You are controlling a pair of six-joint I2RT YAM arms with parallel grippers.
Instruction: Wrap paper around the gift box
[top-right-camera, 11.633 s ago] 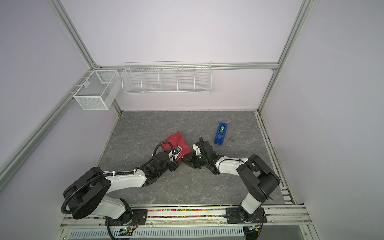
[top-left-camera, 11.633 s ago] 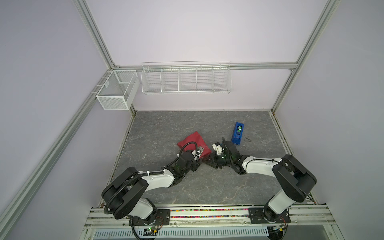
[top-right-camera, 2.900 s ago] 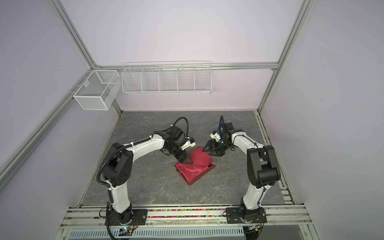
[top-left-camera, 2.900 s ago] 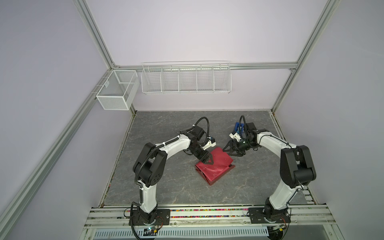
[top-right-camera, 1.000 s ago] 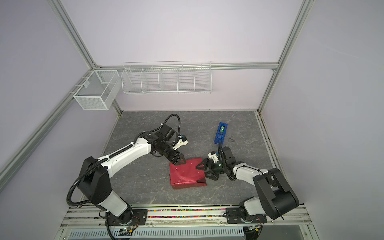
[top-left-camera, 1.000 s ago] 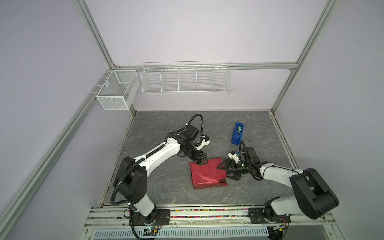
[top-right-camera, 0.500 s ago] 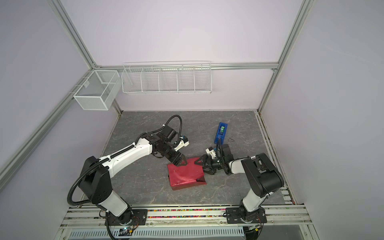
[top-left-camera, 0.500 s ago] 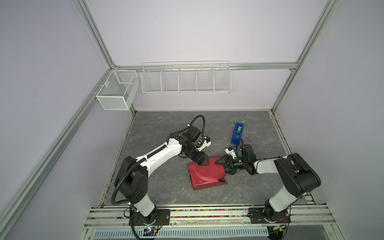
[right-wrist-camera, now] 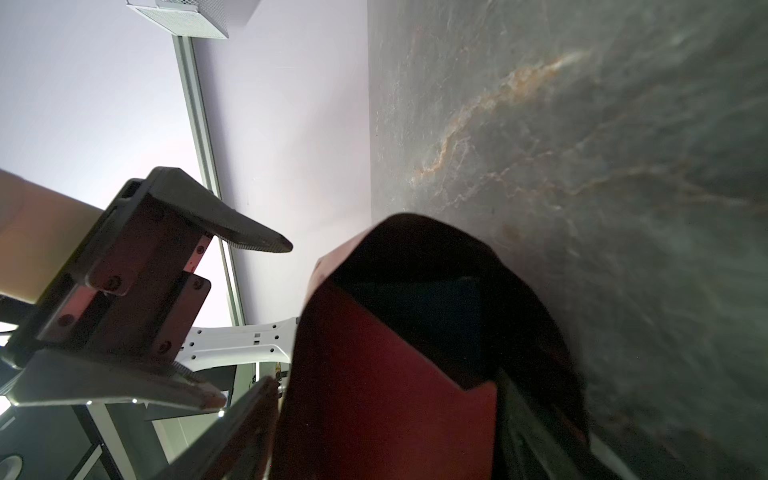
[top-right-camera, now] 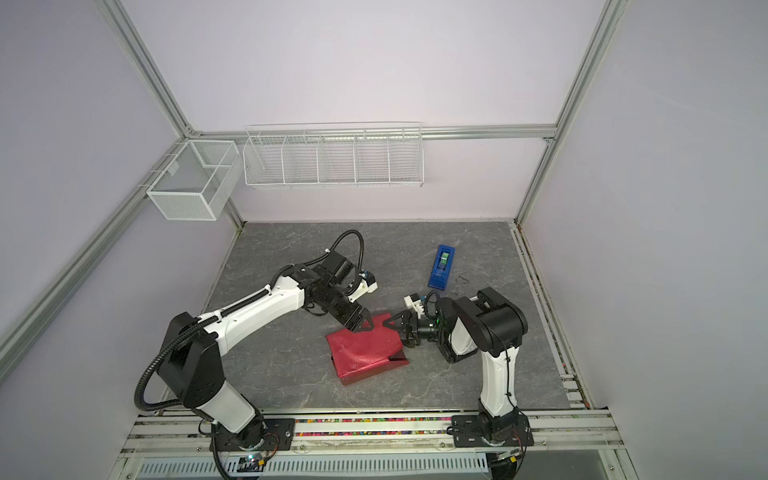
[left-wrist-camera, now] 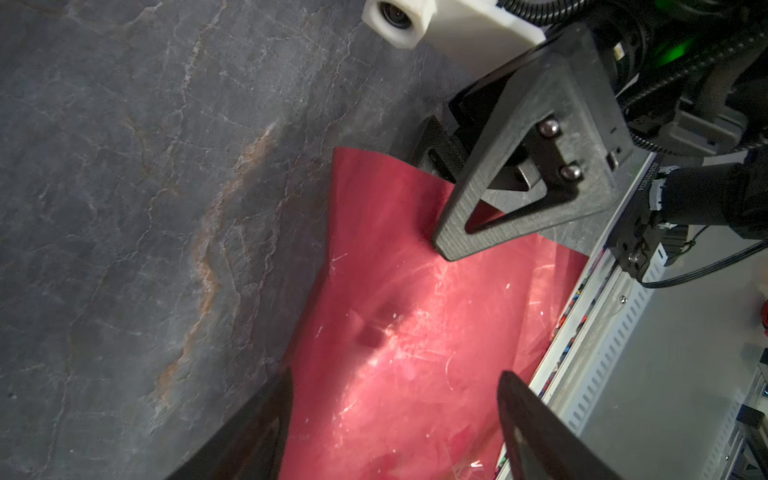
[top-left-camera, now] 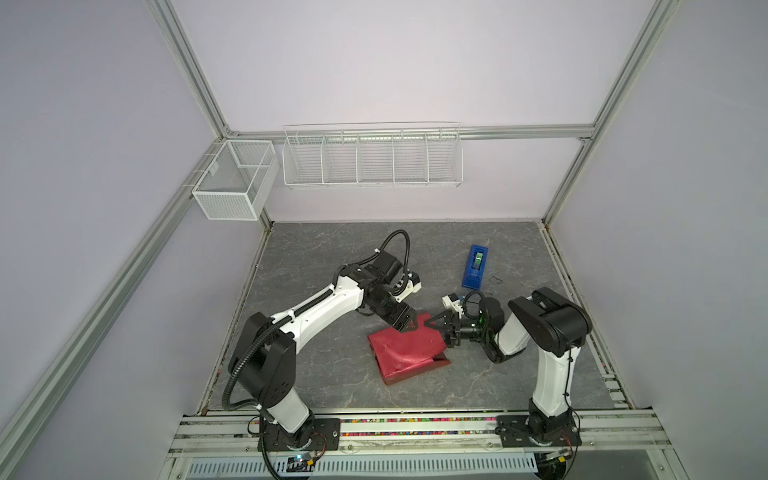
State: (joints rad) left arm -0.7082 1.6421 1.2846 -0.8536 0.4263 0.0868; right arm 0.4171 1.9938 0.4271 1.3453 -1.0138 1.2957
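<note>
The gift box (right-wrist-camera: 424, 307) sat inside the paper (top-left-camera: 405, 351). Only a dark blue bit of it showed through the open end in the right wrist view. The red paper was folded over it in a lumpy shape. It lay on the gray table (top-left-camera: 316, 257), a little below the middle of both top views.

The right gripper (top-left-camera: 437, 337) was at the right end of the paper. Its fingers (right-wrist-camera: 249, 411) were spread wide, one on each side of the open end. I could not tell if they squeezed the paper.

The left gripper (top-left-camera: 406, 327) was at the paper's top edge, and its arm reached in from the left. Its fingers (left-wrist-camera: 257, 419) were spread apart too, with nothing held between them. I could not tell if they touched the paper.

A blue tape dispenser (top-left-camera: 475, 266) lay up and to the right, well apart from the paper. A long wire basket (top-left-camera: 372, 156) and a small mesh basket (top-left-camera: 232, 183) hung on the walls higher up in the frame.
</note>
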